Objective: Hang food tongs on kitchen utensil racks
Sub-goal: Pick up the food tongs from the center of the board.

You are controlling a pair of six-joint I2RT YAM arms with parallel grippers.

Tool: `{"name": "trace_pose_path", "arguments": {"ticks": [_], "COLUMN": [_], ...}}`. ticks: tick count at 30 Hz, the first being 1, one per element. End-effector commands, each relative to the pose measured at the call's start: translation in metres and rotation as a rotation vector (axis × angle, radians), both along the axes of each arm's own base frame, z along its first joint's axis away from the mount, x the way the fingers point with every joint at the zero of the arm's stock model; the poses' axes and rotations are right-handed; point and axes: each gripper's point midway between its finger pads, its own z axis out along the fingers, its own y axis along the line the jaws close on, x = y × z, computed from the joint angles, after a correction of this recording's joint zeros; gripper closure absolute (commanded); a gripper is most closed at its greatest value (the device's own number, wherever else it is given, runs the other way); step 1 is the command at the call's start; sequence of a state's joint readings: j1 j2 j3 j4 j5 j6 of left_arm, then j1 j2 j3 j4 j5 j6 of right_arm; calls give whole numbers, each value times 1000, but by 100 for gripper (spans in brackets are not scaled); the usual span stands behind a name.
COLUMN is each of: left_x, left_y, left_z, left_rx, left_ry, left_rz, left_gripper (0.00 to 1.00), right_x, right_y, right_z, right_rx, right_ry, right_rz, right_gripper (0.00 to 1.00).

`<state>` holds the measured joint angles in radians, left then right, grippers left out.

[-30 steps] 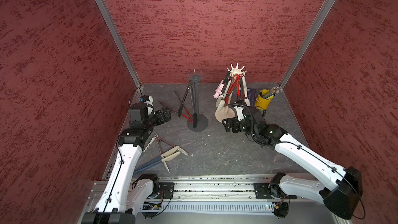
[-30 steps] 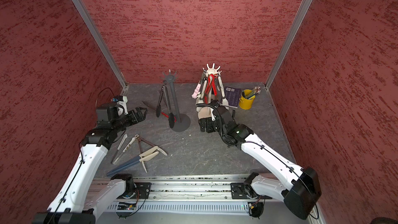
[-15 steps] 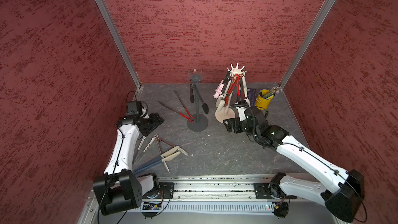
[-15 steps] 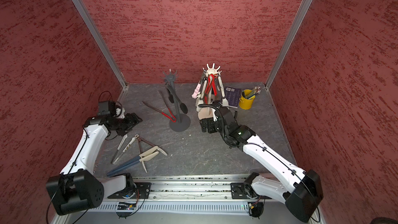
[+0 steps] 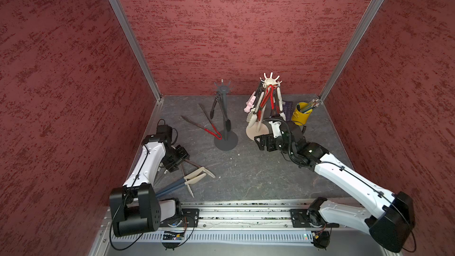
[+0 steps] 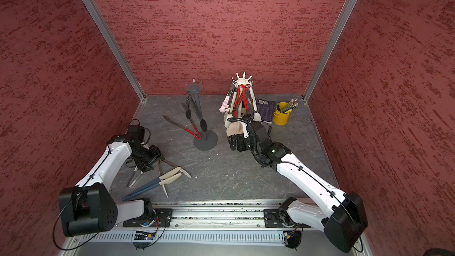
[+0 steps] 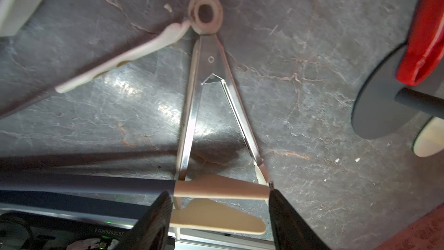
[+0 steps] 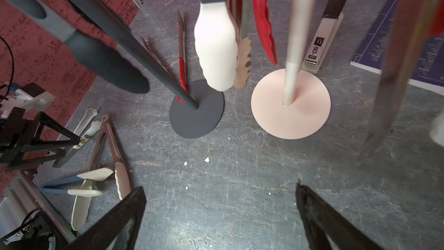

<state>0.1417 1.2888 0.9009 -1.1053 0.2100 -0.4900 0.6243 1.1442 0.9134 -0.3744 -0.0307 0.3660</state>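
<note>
Red textured walls close in a grey stone-look tabletop (image 5: 258, 176). In both top views the two racks stand at its back, where we judge both arms can reach the hooks. The dark grey rack (image 5: 222, 87) carries one pair of black tongs (image 5: 212, 113), and red-tipped tongs (image 5: 209, 129) lie on the table with their red end against its base. The cream rack (image 5: 270, 82) is crowded with hanging pairs in red, pink, black and cream. In a top view the left gripper (image 6: 146, 165) hangs low over the loose pile near the left wall, and the right gripper (image 6: 235, 144) sits just beside the cream rack's base, holding nothing. From the left wrist we see the left gripper (image 7: 219, 212) with its fingers (image 7: 153, 217) apart on either side of a cream tip of the blue-handled tongs (image 7: 96, 185). Nothing is pinched yet, and we read this as lining up a pick. Those tongs lie across the splayed arms of the steel tongs (image 7: 209, 92), whose hanging ring (image 7: 205, 12) points away from the fingers. From the right wrist, the right gripper (image 8: 221, 191) is spread wide over bare table, facing both round bases. We take it to be waiting there for a handover.
</note>
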Motion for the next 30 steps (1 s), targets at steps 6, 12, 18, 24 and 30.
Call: {"name": "trace_pose_path", "arguments": {"ticks": [6,12,18,24,30], "left_x": [8,12,16,24,43], "left_y": [14,14,15,19,13], "left_z": [-29,-46,-62,-69,-65], "left_rx": [68,58,57,62,31], "left_ry": [45,56,65,60,-6], "left_rz": [21,21,10,-19,-69], "left_gripper": [48,59,68,75,86], "right_x": [-2,-4,-5,-4,-1], "right_y": [-5,-9,-11,-13,-14], "right_z": [2,3,4,5,6], "right_rx": [36,42,40,33,32], "right_ry": [-19,-19,-17,-18,-21], "right_rz": [-7,-19,-23,-32,-40], "right_gripper": [1,1,1,1,1]}}
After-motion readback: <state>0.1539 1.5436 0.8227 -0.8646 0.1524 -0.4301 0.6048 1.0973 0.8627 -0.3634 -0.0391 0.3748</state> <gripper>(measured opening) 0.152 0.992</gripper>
